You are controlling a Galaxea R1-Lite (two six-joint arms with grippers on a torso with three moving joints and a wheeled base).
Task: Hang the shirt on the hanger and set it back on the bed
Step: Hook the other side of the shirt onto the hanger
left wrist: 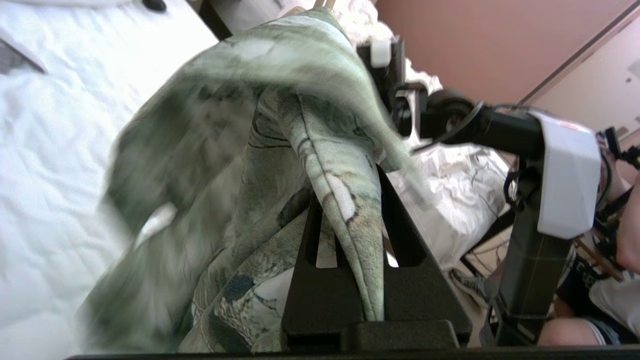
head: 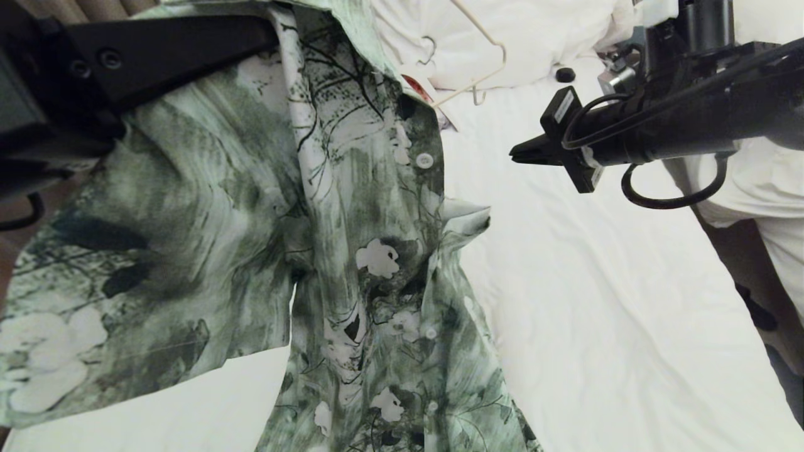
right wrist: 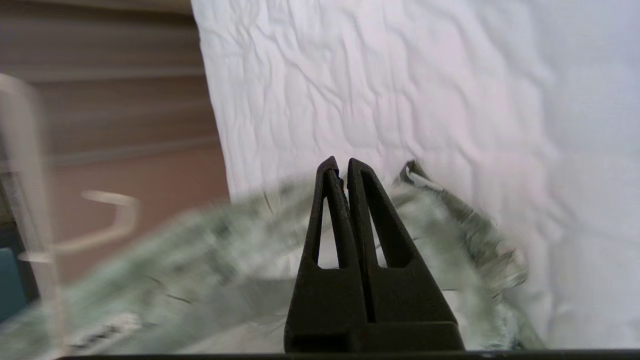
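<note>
The green-and-white flowered shirt (head: 352, 207) hangs from the upper left and trails down onto the white bed (head: 597, 301). My left gripper (left wrist: 347, 182) is shut on a bunched fold of the shirt (left wrist: 340, 200), holding it above the sheet. In the head view the fabric hides that gripper's fingertips. The cream wire hanger (head: 483, 59) sticks out in the air beyond the shirt's collar. My right gripper (head: 516, 152) hovers over the bed to the right of the shirt, shut and empty. In its wrist view the right gripper (right wrist: 338, 165) points at the shirt (right wrist: 450, 235) below.
A white pillow (head: 540, 31) lies at the bed's far end, with a small black object (head: 565, 74) on the sheet by it. White and brown-black cloth (head: 754, 295) hangs at the right edge. A person (left wrist: 620, 280) sits behind the robot's body (left wrist: 565, 175).
</note>
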